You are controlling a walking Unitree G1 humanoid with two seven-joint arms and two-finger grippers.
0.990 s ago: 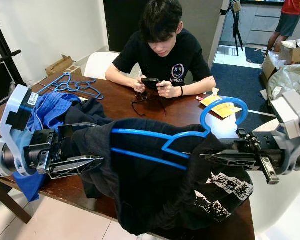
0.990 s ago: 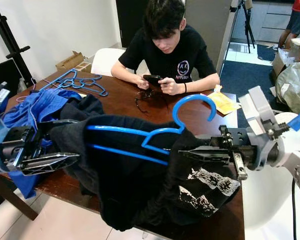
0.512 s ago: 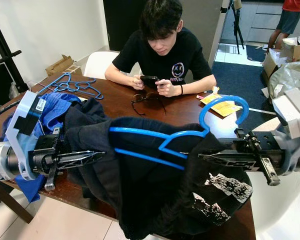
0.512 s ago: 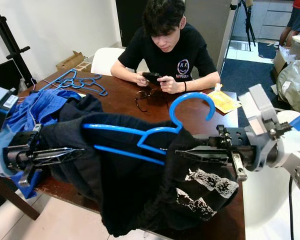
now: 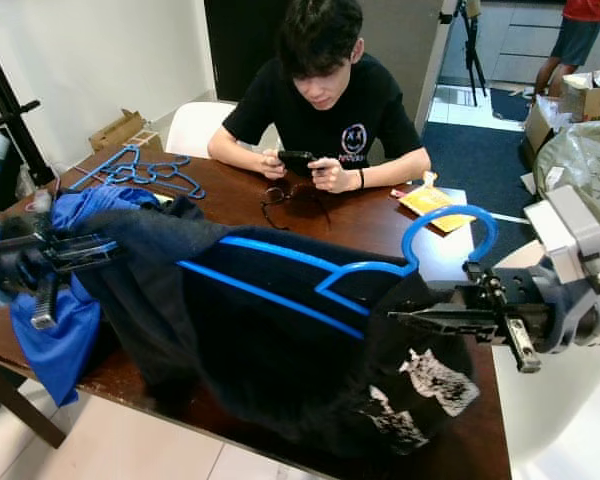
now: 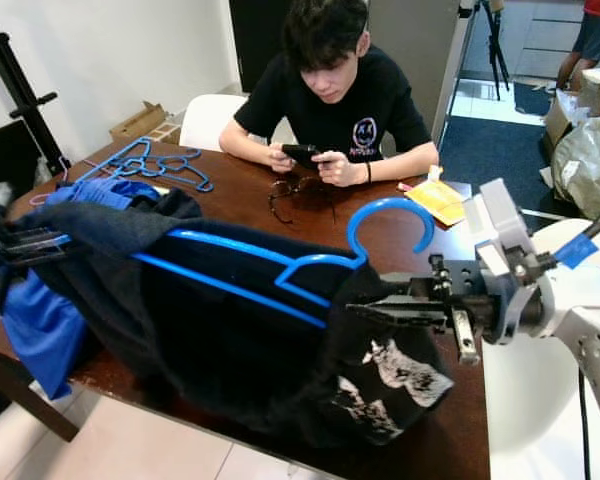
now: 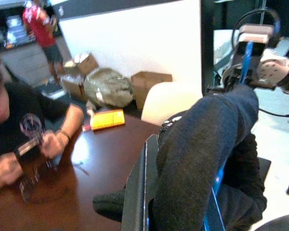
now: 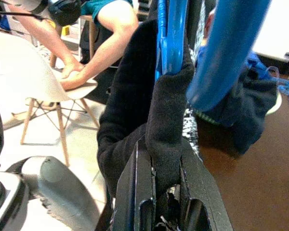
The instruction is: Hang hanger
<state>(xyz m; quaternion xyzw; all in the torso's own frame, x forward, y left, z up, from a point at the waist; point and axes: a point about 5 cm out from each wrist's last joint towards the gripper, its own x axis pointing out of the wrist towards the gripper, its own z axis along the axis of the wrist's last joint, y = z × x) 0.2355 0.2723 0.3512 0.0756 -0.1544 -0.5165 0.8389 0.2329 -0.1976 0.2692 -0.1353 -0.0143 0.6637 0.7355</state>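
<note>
- Left gripper [image 5: 75, 250] is sitting at the far left over the table [image 5: 330, 225] edge, fingers clenched on the left end of the black shirt [image 5: 280, 370]; left wrist view shows dark cloth [image 7: 202, 144] bunched against a finger [image 7: 137, 192].
- Blue cloth [image 5: 60, 330] is lying under the left gripper and drooping off the table's near edge.
- Spare hangers [image 5: 140, 172] are lying in a pile on the table's far left corner, well apart from the work.
- Shirt is hanging stretched between both grippers, sagging over the table's near edge, white print [image 5: 430, 370] near the right end.
- Blue hanger [image 5: 320, 285] is sitting inside the shirt, bars running left to right, hook [image 5: 450, 225] sticking up out of the cloth just beside the right gripper.
- Person [image 5: 325, 90] is sitting at the far side of the table, holding a phone [image 5: 298, 160]; glasses [image 5: 280, 195] are lying in front of them.
- Yellow packet [image 5: 430, 200] is lying on the table beyond the hook.
- Right gripper [image 5: 430, 320] is pointing left, fingers clamped on the shirt's right end; right wrist view shows a black fold [image 8: 166, 125] pinched between the fingers [image 8: 132, 192], hanger bar [image 8: 171, 33] just above.
</note>
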